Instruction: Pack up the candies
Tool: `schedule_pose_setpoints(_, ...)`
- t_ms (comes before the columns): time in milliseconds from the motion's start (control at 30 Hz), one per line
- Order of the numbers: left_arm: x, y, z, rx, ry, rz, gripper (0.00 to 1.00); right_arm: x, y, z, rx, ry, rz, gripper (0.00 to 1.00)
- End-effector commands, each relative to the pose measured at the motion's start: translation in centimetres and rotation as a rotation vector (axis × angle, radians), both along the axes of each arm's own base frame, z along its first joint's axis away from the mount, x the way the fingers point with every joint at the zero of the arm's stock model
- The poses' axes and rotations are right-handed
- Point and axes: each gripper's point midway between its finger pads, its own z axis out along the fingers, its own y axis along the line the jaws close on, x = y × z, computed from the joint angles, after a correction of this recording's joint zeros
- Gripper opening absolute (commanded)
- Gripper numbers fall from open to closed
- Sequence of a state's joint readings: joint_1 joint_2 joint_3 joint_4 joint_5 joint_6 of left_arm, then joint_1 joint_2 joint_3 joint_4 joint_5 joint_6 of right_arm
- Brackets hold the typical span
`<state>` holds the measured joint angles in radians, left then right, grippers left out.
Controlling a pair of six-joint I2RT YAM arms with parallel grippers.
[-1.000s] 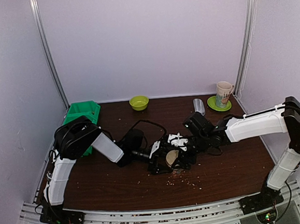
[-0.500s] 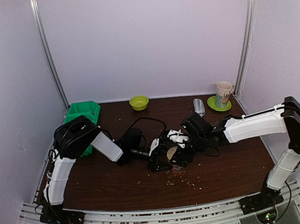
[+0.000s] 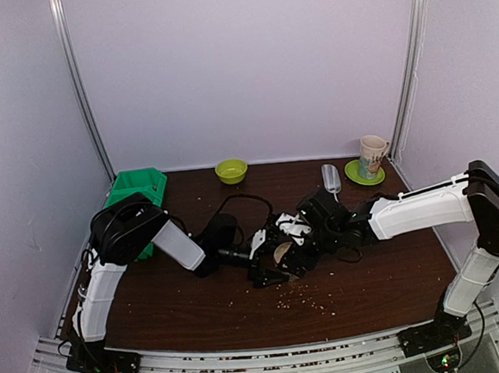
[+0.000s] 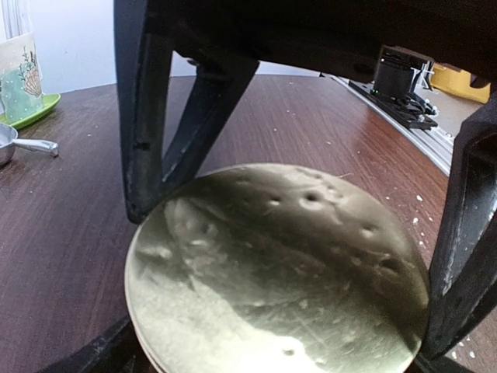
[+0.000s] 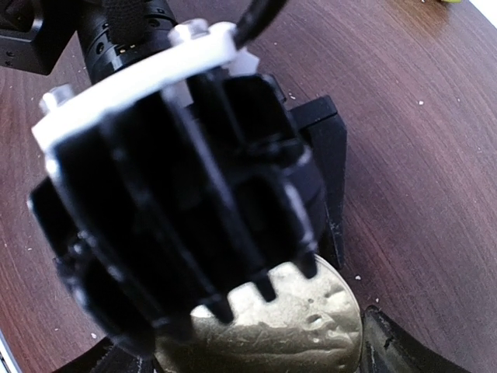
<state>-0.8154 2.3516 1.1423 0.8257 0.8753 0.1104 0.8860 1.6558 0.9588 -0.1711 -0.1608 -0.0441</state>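
The two arms meet at the middle of the bench (image 3: 181,304), their heads crowded close around a gold disc (image 4: 279,272). The disc is round, dented and scratched, and in the top view it stands tilted on edge, its face turned up and toward the left gripper.

The left gripper (image 3: 271,258) reaches in from the left. Its jaws are spread wide with the disc between them, and I cannot tell whether they press on it. The right gripper (image 5: 256,346) comes in from the right with its jaws set around the same disc. One finger lies against the disc's rim at the lower right of the right wrist view, and the grip looks closed on the disc. In that view the left arm's black ribbed wrist with its white collar hangs just above the disc.

The candies cannot be made out in any view. Only pale crumbs (image 3: 306,299) lie scattered on the bench just near of the grippers.

Along the far edge, well apart from the arms, stand several things:
- a green bin (image 3: 137,188) at the far left
- a yellow-green bowl (image 3: 231,171)
- a metal scoop (image 3: 330,177)
- a mug (image 3: 372,153) on a green saucer (image 3: 355,178) at the far right
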Motion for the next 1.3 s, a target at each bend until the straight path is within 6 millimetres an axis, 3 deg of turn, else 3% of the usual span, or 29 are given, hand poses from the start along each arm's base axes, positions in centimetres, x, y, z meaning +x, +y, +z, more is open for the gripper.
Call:
schedule_pose_setpoints(0,-2.6,2.5,-7.9,0.228,0.249,0.025,0.98,-1.2,2.4,1.5,0.082,0.008,0.112,0.78)
schedule_pose_setpoints(167,-2.9,2.5,-7.8,0.224,0.257,0.005,0.98,-0.9,2.8,1.5,0.082,0.003,0.115,0.77)
schedule_pose_setpoints(433,-2.5,2.3,-7.9,0.232,0.258,0.019,0.89,0.1,2.9,1.4,0.076,-0.005,0.040,0.77)
schedule_pose_setpoints(967,-1.1,2.4,-8.6,0.270,0.258,0.103,0.82,1.5,1.2,-0.3,0.058,0.050,-0.232,0.78)
schedule_pose_setpoints(1133,-1.3,2.5,-8.5,0.264,0.259,0.094,0.82,1.1,1.1,0.1,0.034,0.025,-0.181,0.89)
schedule_pose_setpoints(1233,-1.7,2.5,-8.3,0.251,0.258,0.071,0.82,0.2,0.9,0.7,-0.005,-0.003,-0.071,1.00)
schedule_pose_setpoints(1267,-1.9,2.5,-8.2,0.247,0.259,0.061,0.82,-0.1,0.7,0.8,-0.022,-0.015,-0.036,1.00)
